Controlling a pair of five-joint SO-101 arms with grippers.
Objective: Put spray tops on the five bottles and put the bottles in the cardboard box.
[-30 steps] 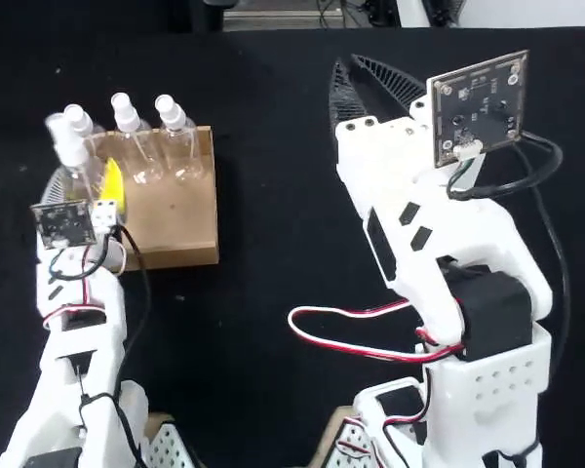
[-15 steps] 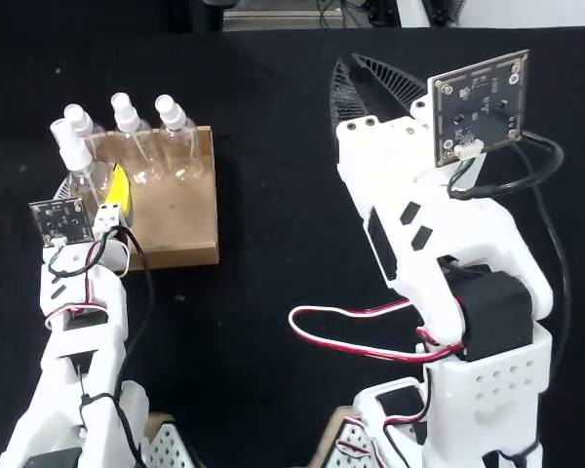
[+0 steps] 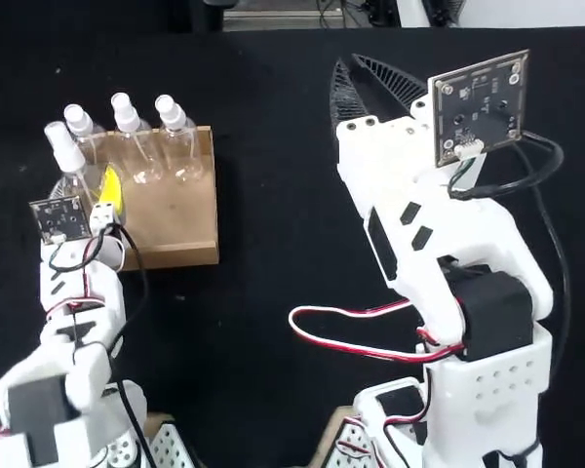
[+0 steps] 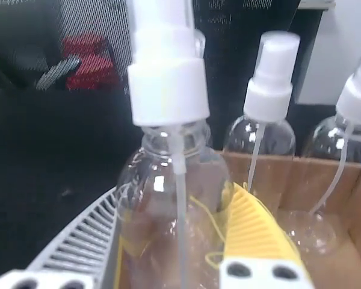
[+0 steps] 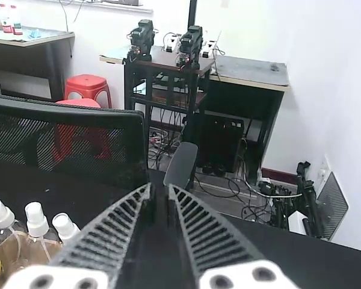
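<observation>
**Black worktop: fourth bottle gripped at the box's left wall**

Black worktop [image 3: 273, 195] carries the cardboard box [image 3: 175, 219] toward its far left corner. Three bottles [image 3: 125, 112] stand upright in a row along the box's far wall, each with its spray top on. Packed tight against that wall, they leave the near part of the box floor free for what is to come.

Your left claw [image 3: 86, 180] is closed on a fourth bottle [image 4: 168, 162]. The yellow finger [image 4: 253, 229] is on one side of its body and the grey finger [image 4: 84, 241] on the other. It grips low on the body, so the spray top [image 4: 167, 78] stands free above and the bottle hangs upright. The bottle sits at the box's left wall, just beside the nearest of the three. Whether its base is already inside the wall I cannot tell.

Your right claw [image 3: 356, 66] is raised over the far middle of the worktop, well apart from the box. Its fingers are drawn together on nothing, which leaves the left arm room to work.

By my count this is the fourth of five, so the job is well along. The next move looks like setting the bottle down beside the row. Watch that the yellow finger does not knock the neighbouring bottle as the grip is let go.
</observation>
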